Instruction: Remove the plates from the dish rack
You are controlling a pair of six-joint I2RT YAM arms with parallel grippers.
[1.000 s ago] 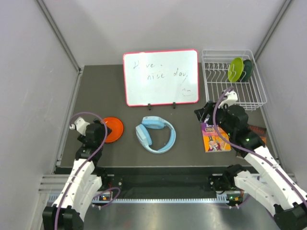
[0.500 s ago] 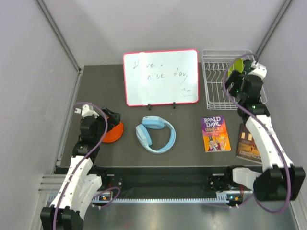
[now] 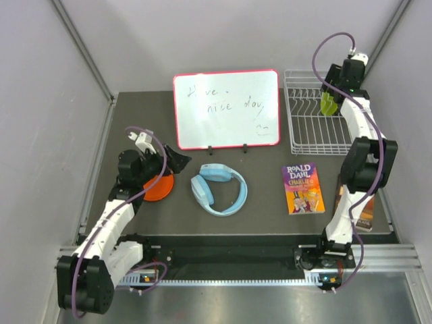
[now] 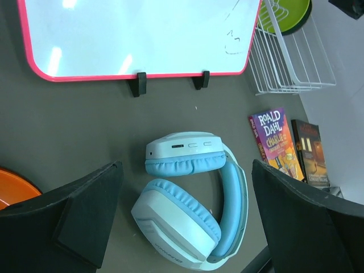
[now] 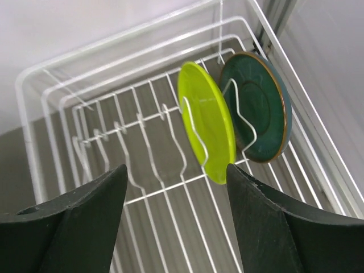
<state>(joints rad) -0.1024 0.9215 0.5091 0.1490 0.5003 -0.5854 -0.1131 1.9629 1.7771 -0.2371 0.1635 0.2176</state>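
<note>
Two of the plates stand on edge among the prongs of the dish rack [image 5: 51, 114], at its right end in the right wrist view. The yellow-green plate [image 5: 207, 122] is in front and the dark green plate [image 5: 256, 108] is just behind it, nearer the rack's end wall. Whether the two touch cannot be told. The rest of the prong row, to their left, holds nothing.

In the top view the rack sits in the upper right of the frame. The right claw [image 3: 331, 94] hangs over its far right end, above the yellow-green plate, with its fingers [image 5: 68, 227] apart and nothing between them.

The orange plate [image 3: 156, 187] lies flat on the tabletop [image 3: 135, 121] in the lower left of the top view, well apart from the rack. The left claw [image 3: 177, 158] is just above and to the right of it, spread wide and gripping nothing.

Between plate and rack, the red-framed whiteboard [image 3: 226, 108] stands at the upper centre. The light blue headphones [image 3: 219, 189] lie below it. A Roald Dahl book [image 3: 302, 187] lies below the rack, and a darker book [image 4: 310, 153] lies beside it, towards the right edge.
</note>
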